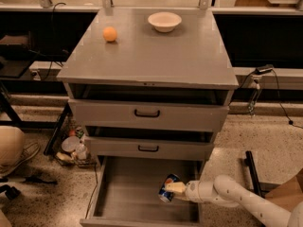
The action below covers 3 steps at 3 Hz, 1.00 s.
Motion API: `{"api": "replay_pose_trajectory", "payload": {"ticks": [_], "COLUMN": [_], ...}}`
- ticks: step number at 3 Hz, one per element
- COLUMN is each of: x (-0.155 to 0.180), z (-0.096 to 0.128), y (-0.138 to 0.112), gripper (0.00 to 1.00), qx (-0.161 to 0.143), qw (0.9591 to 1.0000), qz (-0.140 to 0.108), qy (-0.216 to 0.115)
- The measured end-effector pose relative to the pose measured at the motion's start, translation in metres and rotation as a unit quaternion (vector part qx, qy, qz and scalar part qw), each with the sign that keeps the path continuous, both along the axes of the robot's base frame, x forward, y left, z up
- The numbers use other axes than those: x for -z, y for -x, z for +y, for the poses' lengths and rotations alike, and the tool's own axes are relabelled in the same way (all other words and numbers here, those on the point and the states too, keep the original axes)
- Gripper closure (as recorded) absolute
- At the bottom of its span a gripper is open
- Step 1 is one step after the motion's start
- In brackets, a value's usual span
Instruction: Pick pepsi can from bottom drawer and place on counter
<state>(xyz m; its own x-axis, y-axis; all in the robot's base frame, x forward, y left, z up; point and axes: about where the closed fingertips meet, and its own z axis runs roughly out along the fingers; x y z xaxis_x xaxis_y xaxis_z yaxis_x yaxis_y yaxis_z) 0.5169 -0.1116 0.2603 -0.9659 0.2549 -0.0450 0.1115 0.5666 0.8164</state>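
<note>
The pepsi can (167, 189), dark blue with a silver top, is tilted in my gripper (174, 188), which is shut on it. I hold it just above the plain grey floor of the open bottom drawer (128, 193), at its right side. My white arm (227, 195) reaches in from the lower right. The counter (156, 56), the flat grey top of the cabinet, lies well above the can.
An orange ball (110, 34) and a white bowl (164, 21) sit on the counter towards its back. The two upper drawers (147, 113) with black handles stand slightly open above the can. Clutter (73, 148) lies on the floor left of the cabinet.
</note>
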Motion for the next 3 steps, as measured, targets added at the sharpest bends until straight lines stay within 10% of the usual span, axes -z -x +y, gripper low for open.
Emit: {"api": "replay_pose_trajectory", "payload": {"ticks": [1, 2, 3], "x": [-0.024, -0.085, -0.144], "z": [-0.004, -0.009, -0.023], "y": [0.008, 0.029, 0.063], "gripper": [1.0, 1.0, 1.0], "qx": [-0.026, -0.072, -0.1], "qw": [0.9982, 0.9832, 0.9546], "qz": [-0.055, -0.167, -0.277], "qy": [0.003, 0.012, 0.044]}}
